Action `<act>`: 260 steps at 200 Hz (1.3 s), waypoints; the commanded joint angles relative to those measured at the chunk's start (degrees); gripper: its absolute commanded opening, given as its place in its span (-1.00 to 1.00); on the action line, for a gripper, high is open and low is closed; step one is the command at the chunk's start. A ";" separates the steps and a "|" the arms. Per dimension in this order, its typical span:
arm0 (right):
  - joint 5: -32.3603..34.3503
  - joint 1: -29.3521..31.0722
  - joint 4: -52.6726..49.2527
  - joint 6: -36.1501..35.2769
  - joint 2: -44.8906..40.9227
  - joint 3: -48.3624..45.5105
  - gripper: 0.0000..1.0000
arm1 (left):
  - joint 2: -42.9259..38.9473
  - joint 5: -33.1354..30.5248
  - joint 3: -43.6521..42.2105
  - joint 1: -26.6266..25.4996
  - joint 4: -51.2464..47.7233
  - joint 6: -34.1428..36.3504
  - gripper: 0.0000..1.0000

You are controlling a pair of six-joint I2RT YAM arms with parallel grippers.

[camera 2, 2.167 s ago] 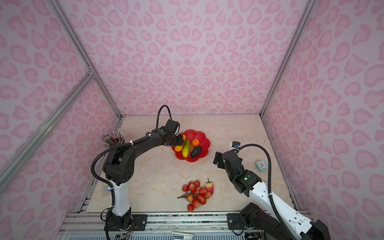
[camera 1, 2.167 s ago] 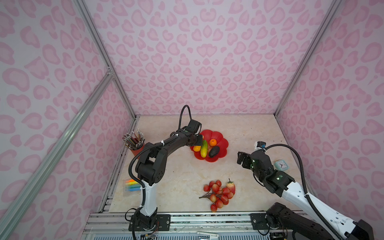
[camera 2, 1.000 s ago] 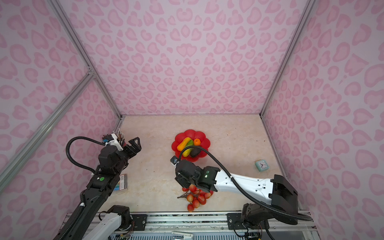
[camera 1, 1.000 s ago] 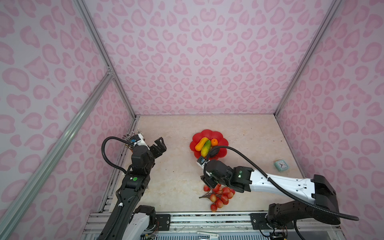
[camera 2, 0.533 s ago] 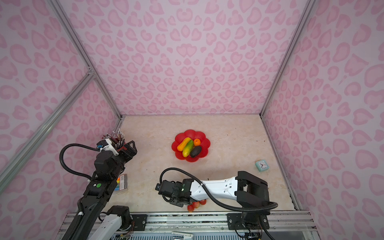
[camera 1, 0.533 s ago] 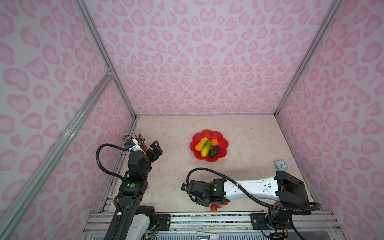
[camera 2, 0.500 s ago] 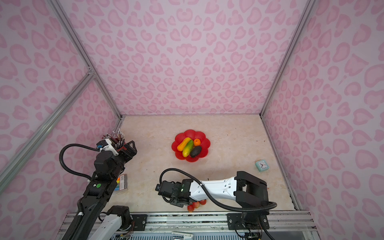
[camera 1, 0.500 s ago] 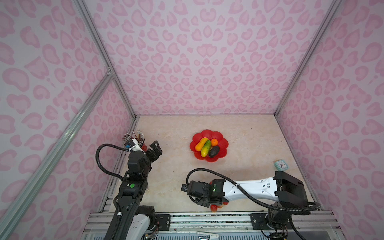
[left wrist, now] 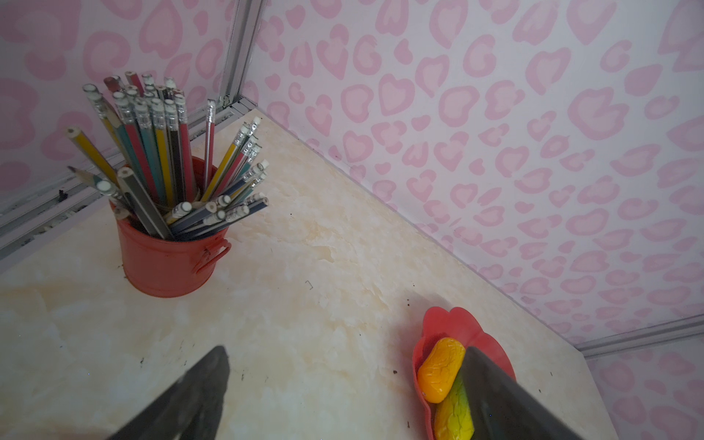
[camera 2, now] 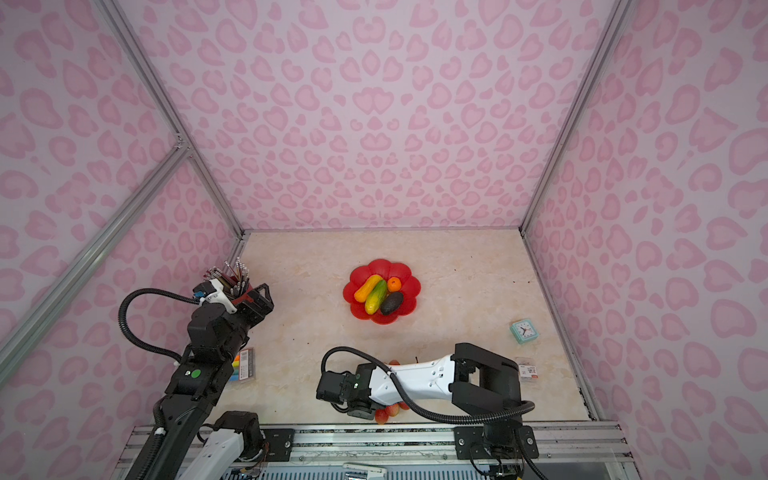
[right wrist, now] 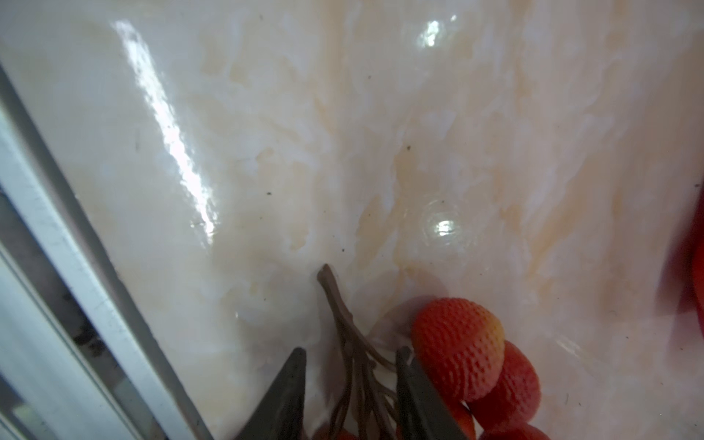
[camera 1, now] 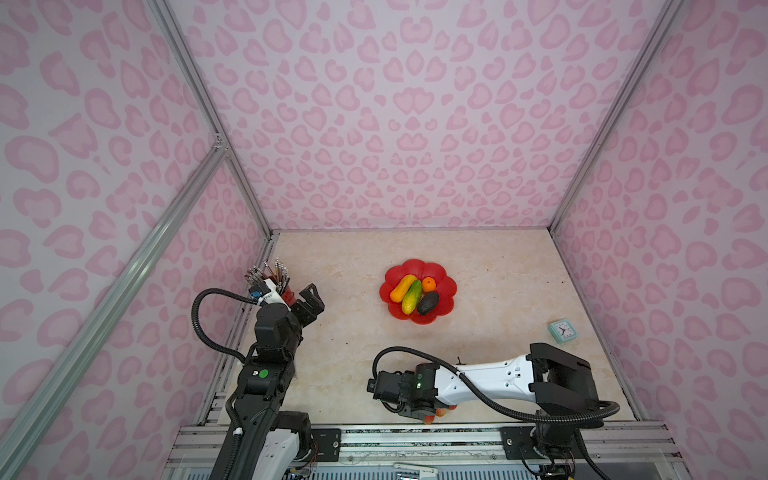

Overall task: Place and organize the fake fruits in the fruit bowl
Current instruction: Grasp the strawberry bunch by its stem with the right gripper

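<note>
- Walls [camera 1: 395, 124]: pink heart print, closing in three sides.
- Table [camera 1: 353, 353]: glossy beige marble top with a metal rail [camera 1: 415, 436] along the front.
- Right gripper [right wrist: 350, 350]: low over the table by the front edge. Its jaws stand apart astride the brown stems [right wrist: 343, 324] of the berry cluster [right wrist: 457, 354], and a gap shows beside the stems.
- Left gripper [left wrist: 344, 350]: jaws spread wide, empty, just beside the pencil cup [left wrist: 164, 259].
- Bowl [camera 1: 446, 286]: red with a petal rim, mid-table. It holds a gourd [camera 1: 402, 288], a green oblong [camera 1: 411, 296], an avocado [camera 1: 428, 303] and an orange [camera 1: 429, 284].
- Pencil cup: red, by the left wall, packed with pencils [left wrist: 152, 152].
- Berry cluster: on the table outside the bowl, mostly hidden under the right arm in both top views.
- Highlighter pack [camera 2: 243, 365]: flat beside the left arm, label unreadable.
- Clock [camera 1: 562, 331]: teal, near the right wall.
- Packet [camera 2: 527, 369]: its print is too small to read.
</note>
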 commanded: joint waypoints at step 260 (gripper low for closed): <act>-1.59 -9.70 7.18 1.53 -3.40 1.88 -1.00 | 0.89 -0.93 0.37 0.05 1.06 -0.49 0.92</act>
